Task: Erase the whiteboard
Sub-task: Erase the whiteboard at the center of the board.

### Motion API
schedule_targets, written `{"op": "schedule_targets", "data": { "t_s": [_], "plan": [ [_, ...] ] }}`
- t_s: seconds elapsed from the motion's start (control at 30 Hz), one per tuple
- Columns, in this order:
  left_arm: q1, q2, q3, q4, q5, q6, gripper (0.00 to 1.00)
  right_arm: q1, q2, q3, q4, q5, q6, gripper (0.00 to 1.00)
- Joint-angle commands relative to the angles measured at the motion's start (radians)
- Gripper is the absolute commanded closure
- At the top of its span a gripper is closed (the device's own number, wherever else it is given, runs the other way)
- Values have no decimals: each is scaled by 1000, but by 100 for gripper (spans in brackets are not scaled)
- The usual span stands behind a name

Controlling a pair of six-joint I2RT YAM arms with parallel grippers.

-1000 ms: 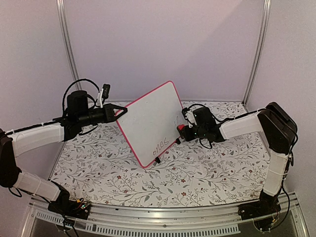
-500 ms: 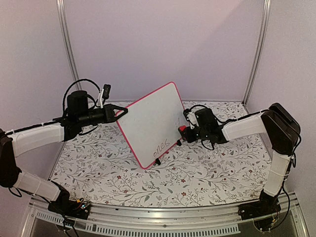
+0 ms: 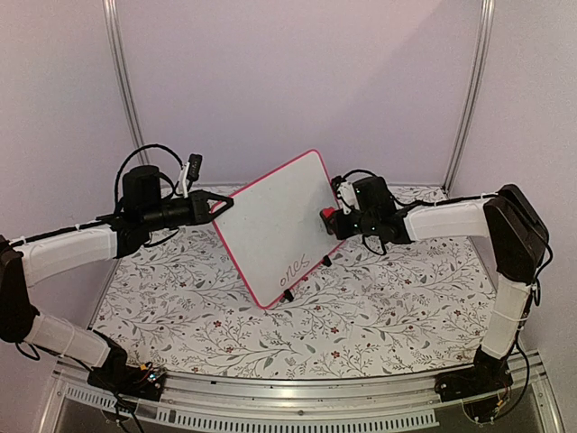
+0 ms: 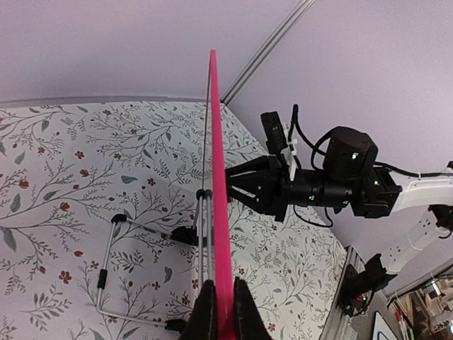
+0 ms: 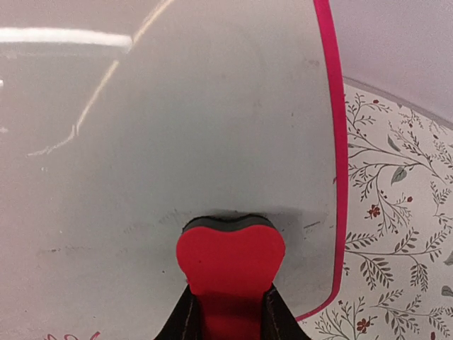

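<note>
The whiteboard (image 3: 275,221) stands tilted on the table, white with a pink-red frame, with the dark word "ones" near its lower edge. My left gripper (image 3: 221,204) is shut on the board's left frame edge; in the left wrist view the pink edge (image 4: 218,212) runs between my fingers (image 4: 225,315). My right gripper (image 3: 332,216) is shut on a small red eraser (image 5: 230,258), whose dark pad presses against the board's white face (image 5: 177,127) near its right frame. Faint smudges remain around the eraser.
The board's wire stand and black feet (image 4: 184,235) rest on the floral tablecloth (image 3: 379,307). Metal posts (image 3: 469,90) stand at the back corners. The right arm (image 4: 340,188) shows behind the board in the left wrist view.
My right gripper has moved the eraser up and left along the board's right side. The marks by the right edge are gone. The left gripper and the board have stayed in place.
</note>
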Motion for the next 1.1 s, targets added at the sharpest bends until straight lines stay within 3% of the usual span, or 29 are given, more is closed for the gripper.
{"op": "schedule_targets", "data": {
  "t_s": [0.0,1.07],
  "plan": [
    [-31,-36,-4,56,122,-34,100,-13,5,96,4,-6,-30,77],
    [-29,-51,-4,61,132,-43,100,-21,42,42,27,-67,4,77]
  ]
}}
